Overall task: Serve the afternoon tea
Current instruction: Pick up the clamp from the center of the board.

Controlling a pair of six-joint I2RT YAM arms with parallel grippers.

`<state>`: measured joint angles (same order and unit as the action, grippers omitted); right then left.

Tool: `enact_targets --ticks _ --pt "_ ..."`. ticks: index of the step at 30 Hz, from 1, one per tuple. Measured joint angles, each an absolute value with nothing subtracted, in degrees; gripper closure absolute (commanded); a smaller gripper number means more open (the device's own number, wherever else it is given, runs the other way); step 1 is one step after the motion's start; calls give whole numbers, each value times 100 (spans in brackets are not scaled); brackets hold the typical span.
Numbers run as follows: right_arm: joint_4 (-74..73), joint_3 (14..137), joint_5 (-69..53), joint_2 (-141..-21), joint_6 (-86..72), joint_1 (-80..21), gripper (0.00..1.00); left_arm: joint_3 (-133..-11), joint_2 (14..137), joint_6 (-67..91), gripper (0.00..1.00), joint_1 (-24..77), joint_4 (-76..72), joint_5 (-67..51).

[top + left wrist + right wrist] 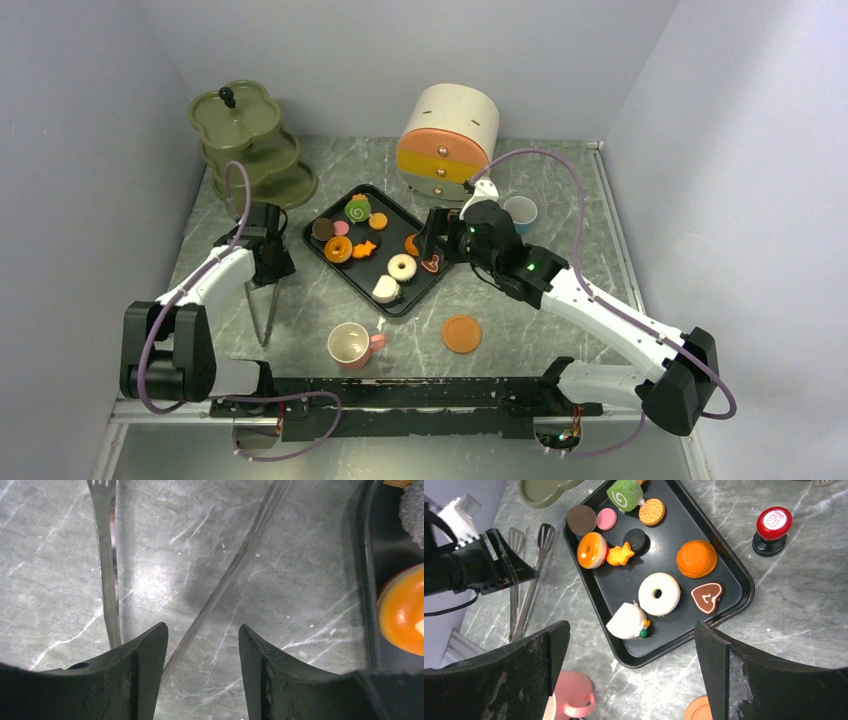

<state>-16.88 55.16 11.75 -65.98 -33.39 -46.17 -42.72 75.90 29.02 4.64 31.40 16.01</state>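
The right pincer [631,626] hangs released, jaws spread wide, straight over the black tray [624,582] — so the pastries [591,550] lie below it and just ahead, not off to a side. In its wrist view the white cream cake [628,621] sits inside the gap, toward the finger at the left of that view. The white doughnut [659,594] lies a little farther forward near the middle line, and the heart cookie [706,596] ahead of the other finger. The doughnut is round, so no axis matters. A descent with a small reach forward and a downward tilt looks enough, though the cream cake is close enough to get caught by mistake.

The left pincer [202,632] is about half open and closing, low over the tongs [227,575] on the table [300,555], with the tray off to its right. The tongs' arms run lengthwise ahead of it, across its closing line — one slants through the gap, the other passes outside one finger, so a squeeze here would likely take only one arm. For the pastries the right arm is plainly nearer.
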Motion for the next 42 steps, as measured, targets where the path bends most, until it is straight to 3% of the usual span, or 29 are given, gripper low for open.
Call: enact_targets --ticks 19,29,33,37,42 --pt "-1483 5450 1153 -6283 -3227 -4617 1 -4436 8315 3304 90 467 2768 1387" --pt "-1457 5426 1184 -6313 -3203 -4615 1 -4641 8527 3439 89 467 2729 1420" --pt "-1468 5402 1190 -6313 -3186 -4615 1 -4904 8788 3334 83 464 2792 1584" --pt "-1468 5402 1227 -6313 -3164 -4615 1 -5063 8799 3236 56 458 2803 1608" --pt "-1472 5395 1245 -6300 -3142 -4615 1 -5087 8595 3260 34 456 2926 1562"
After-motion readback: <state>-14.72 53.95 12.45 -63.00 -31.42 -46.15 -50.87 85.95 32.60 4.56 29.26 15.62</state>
